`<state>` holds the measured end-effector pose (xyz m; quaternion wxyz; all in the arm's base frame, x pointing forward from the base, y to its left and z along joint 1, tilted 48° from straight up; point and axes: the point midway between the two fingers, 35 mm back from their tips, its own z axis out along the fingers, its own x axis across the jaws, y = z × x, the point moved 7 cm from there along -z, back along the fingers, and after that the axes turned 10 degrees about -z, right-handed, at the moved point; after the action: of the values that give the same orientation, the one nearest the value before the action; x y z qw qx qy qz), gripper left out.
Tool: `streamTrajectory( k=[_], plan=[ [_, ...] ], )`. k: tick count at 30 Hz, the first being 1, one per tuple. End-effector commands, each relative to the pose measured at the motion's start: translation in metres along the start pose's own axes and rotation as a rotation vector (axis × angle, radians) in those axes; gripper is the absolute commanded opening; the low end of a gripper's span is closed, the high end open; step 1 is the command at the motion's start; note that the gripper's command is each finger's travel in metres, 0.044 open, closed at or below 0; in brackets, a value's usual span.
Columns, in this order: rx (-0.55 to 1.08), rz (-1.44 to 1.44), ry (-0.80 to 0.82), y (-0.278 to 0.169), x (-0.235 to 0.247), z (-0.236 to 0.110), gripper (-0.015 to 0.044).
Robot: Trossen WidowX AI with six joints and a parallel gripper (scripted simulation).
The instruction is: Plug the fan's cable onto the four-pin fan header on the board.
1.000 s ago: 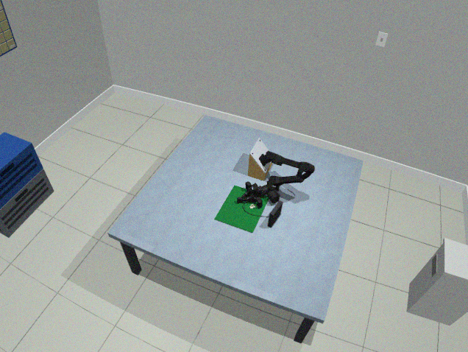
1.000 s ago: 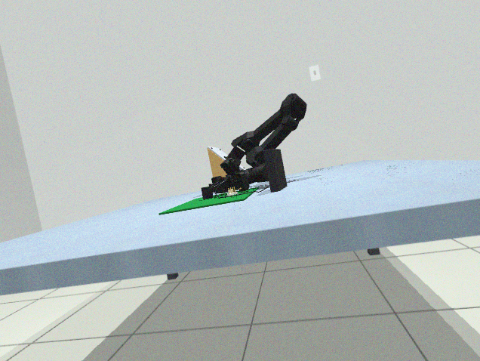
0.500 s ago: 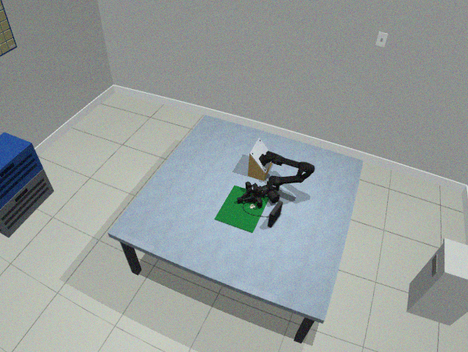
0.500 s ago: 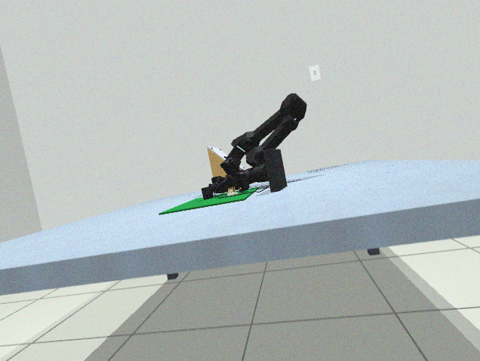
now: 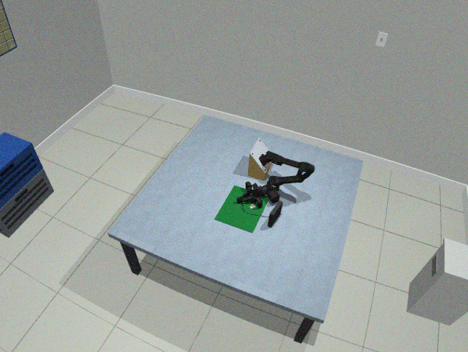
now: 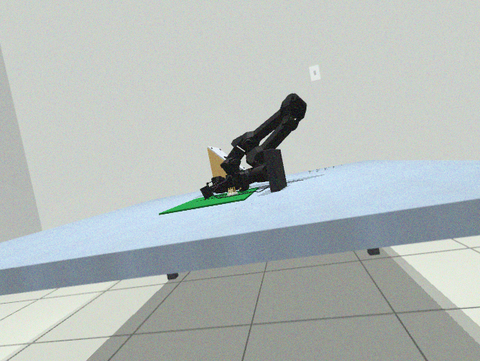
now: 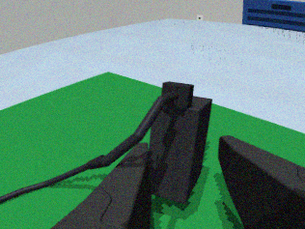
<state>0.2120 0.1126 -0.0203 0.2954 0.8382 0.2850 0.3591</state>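
Observation:
The dark plug (image 7: 176,154) is a tall block with a smaller block and the cable (image 7: 123,144) at its top. In the wrist view it leans and is turned a little over the green board (image 5: 230,217) (image 6: 182,209) (image 7: 58,115). My gripper (image 7: 183,150) is open around it. The left finger is close beside the plug; whether they touch is unclear. A gap shows at the right finger. The pale header (image 5: 252,206) (image 6: 231,191) shows gold pins standing bare, apart from the plug. In the top and exterior views the plug blends into the dark gripper parts.
The black fan (image 5: 275,213) (image 6: 275,171) stands beside the board, with its thin cable looping over the board. A white panel on a tan wedge (image 5: 256,172) (image 6: 215,162) stands behind the board, close to the arm. The blue table (image 5: 181,211) (image 6: 127,232) carries everything.

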Motion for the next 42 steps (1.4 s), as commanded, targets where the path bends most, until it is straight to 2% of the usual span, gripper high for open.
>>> streamTrajectory(
  k=[1,10,42],
  plan=[
    [0.0,0.0,0.0,0.0,0.0,0.0,0.014],
    [0.001,0.0,0.0,0.001,0.001,-0.002,0.014],
    [0.002,0.002,-0.001,0.048,-0.007,-0.091,0.014]
  ],
)
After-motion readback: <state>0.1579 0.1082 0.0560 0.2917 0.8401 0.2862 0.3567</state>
